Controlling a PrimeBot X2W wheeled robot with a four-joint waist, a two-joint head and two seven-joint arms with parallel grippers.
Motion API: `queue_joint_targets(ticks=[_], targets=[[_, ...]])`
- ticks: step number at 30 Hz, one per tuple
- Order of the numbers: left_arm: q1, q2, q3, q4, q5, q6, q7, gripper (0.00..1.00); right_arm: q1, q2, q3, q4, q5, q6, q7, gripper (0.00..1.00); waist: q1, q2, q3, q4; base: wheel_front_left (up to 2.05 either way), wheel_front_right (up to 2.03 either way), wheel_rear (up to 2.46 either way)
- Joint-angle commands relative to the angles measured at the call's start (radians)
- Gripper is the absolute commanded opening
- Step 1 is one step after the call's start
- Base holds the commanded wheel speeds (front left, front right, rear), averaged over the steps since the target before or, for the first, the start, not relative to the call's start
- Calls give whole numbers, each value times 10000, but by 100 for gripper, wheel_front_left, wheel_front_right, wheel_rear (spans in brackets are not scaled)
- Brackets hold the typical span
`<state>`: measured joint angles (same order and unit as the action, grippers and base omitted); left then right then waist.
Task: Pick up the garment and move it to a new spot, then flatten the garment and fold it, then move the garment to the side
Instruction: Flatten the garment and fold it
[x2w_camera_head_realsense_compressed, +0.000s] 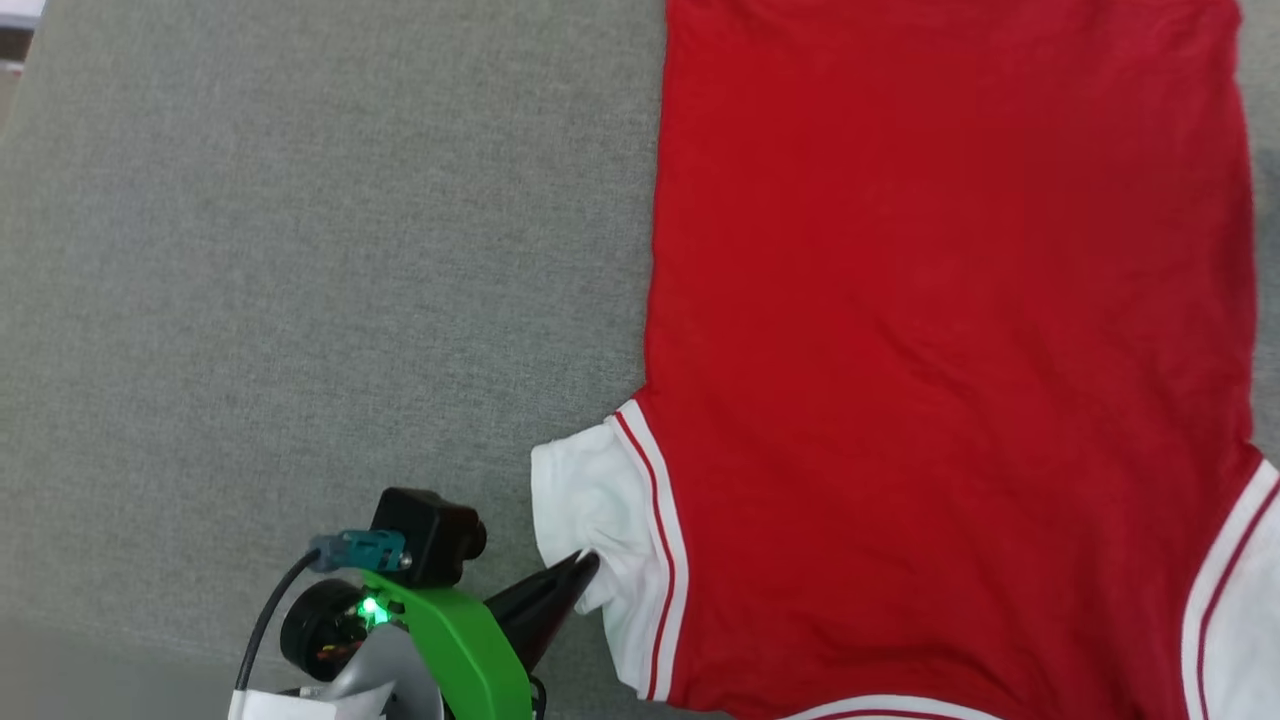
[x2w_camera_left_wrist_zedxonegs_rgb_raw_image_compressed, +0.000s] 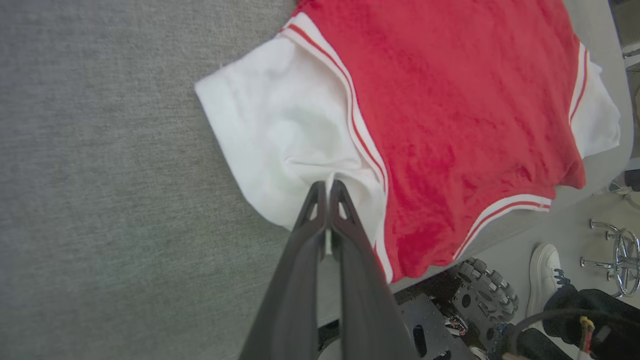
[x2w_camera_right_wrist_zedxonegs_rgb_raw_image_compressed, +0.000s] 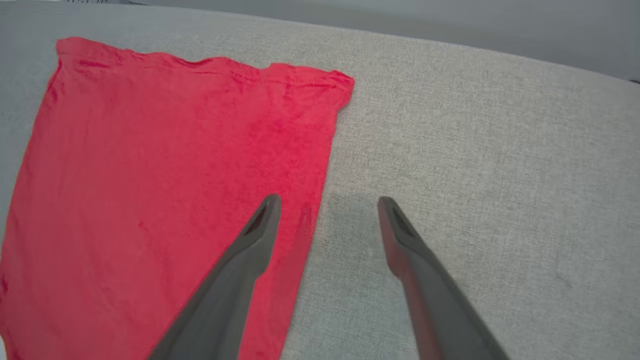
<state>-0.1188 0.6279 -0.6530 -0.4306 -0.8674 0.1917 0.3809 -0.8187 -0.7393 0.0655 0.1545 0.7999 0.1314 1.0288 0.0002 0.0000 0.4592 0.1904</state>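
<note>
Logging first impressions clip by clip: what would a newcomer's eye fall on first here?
The red garment spread flat, plain side up, across the right of the grey surface. Then the left hand, shut on a pinch of its white sleeve at the near left corner. The right hand stands open astride the garment's side edge.

We find the grey surface (x2w_camera_head_realsense_compressed: 300, 250) open left of the garment (x2w_camera_head_realsense_compressed: 950, 300) and again past its right edge, where our right gripper (x2w_camera_right_wrist_zedxonegs_rgb_raw_image_compressed: 327, 200) stands spread. The left gripper (x2w_camera_head_realsense_compressed: 588, 562), pinching the white sleeve (x2w_camera_head_realsense_compressed: 585, 490), blocks that near corner; a wheeled base (x2w_camera_left_wrist_zedxonegs_rgb_raw_image_compressed: 480, 295) and a person's shoe (x2w_camera_left_wrist_zedxonegs_rgb_raw_image_compressed: 545, 270) crowd the near edge.
</note>
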Motion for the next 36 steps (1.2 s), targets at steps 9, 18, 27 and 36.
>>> queue_joint_targets(ticks=[9, 18, 27, 36], targets=[[-721, -491, -264, 205, 265, -322, -55, 0, -2168, 335, -104, 1460, -1390, -7, 810, 100, -2, 0, 1894, 1700, 0, 0, 0], [-799, -691, -311, 456, 328, -389, -298, 0, -2782, 332, 397, 2248, -2233, -7, 759, 100, -2, 0, 2190, 1855, 0, 0, 0], [-1023, -800, -407, 695, 458, -444, -317, 0, -2593, 254, 816, 2574, -2074, -7, 777, 0, -2, 0, 2240, 1919, 0, 0, 0], [-1081, -778, -405, 806, 468, -434, -316, 0, -2501, 135, 831, 2734, -2123, -7, 435, 0, -2, 0, 2096, 1846, 0, 0, 0]])
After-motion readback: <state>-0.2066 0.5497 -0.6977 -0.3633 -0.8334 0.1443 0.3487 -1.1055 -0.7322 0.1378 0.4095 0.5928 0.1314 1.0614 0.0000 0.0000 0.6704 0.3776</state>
